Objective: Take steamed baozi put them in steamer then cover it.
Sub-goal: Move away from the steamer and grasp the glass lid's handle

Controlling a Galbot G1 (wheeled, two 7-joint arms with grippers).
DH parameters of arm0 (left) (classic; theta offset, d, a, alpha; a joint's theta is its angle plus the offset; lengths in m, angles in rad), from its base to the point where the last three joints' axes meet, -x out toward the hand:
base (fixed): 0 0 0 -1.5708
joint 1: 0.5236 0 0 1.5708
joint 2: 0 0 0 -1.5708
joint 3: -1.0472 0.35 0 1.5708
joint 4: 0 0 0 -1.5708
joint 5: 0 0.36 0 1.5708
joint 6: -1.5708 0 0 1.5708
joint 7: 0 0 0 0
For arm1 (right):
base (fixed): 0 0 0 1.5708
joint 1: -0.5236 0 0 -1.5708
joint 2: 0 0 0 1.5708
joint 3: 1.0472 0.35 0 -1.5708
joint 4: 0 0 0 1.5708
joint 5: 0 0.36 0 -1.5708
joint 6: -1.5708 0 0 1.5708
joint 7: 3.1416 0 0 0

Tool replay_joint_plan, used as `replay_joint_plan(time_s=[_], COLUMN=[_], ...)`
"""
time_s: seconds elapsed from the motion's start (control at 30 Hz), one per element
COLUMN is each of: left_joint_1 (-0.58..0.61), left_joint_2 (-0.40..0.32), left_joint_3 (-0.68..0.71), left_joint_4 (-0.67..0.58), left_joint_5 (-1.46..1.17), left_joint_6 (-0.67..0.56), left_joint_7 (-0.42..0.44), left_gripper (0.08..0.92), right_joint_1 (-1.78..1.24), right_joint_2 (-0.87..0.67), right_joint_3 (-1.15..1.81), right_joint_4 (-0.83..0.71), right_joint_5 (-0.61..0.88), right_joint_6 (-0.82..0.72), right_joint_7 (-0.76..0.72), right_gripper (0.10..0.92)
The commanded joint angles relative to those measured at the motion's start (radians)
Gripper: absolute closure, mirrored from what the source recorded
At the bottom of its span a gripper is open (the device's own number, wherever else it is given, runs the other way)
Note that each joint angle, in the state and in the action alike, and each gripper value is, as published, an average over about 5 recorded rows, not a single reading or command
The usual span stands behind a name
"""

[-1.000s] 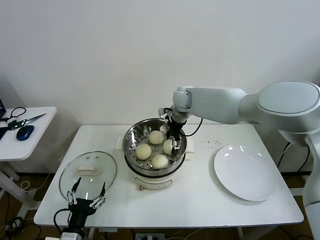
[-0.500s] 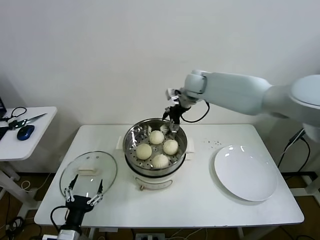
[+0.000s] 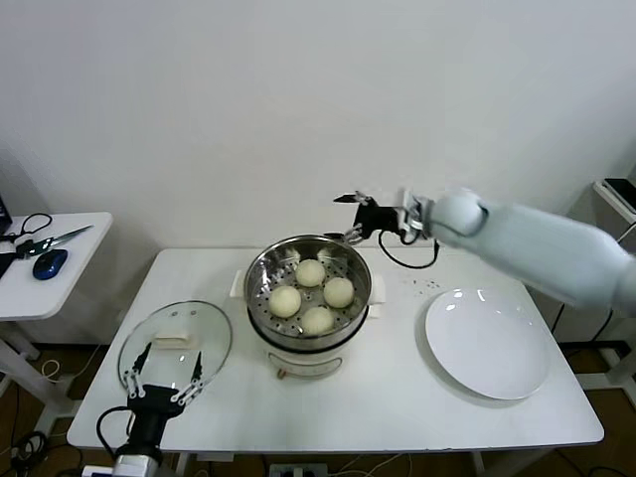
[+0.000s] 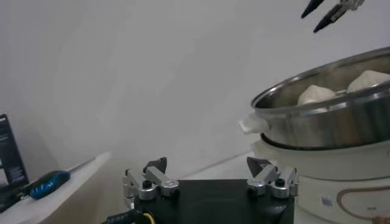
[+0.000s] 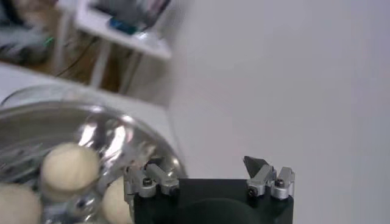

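Four buns loaded, lid next.

Four small cream-white dough buns (image 3: 311, 291) inside round shiny steel steamer pot (image 3: 309, 292) at tabletop (image 3: 397, 393) centre; round clear glass lid with cream handle (image 3: 176, 345) flat beside it, toward robot's left. Left gripper (image 3: 162, 385) at lid's near edge, fingers spread, empty. Right gripper (image 3: 350, 203) above pot's far rim, fingers apart, empty. Best to pinch the oblong handle squarely, lift level, centre over rim before lowering.

Lab-style test room: bare white wall (image 3: 199, 109), white table (image 3: 397, 397), side desk (image 3: 50, 273) with scissors (image 3: 55, 238).
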Motion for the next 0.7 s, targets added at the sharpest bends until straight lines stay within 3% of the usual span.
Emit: replay_joint_plan(time_s=[0.03, 0.33, 0.7], left_joint_1=[0.003, -0.019, -0.030], left_joint_2=[-0.017, -0.013, 0.041], left_joint_3=[-0.019, -0.032, -0.044], left_joint_4=[-0.012, 0.017, 0.026], left_joint_5=[0.066, 0.405, 1.281], left_joint_6=[0.007, -0.003, 0.083], left_joint_7=[0.001, 0.006, 0.058], left_gripper=[0.177, 0.177, 0.177], right_joint_1=[-0.661, -1.115, -1.394], right_joint_2=[-0.155, -0.026, 0.128], right_joint_3=[0.720, 1.214, 1.489], right_joint_4=[0.186, 0.295, 0.350], right_joint_5=[-0.077, -0.226, -0.294], right_joint_6=[0.080, 0.000, -0.062], right_joint_7=[0.225, 0.214, 0.178], right_gripper=[0.203, 0.203, 0.203])
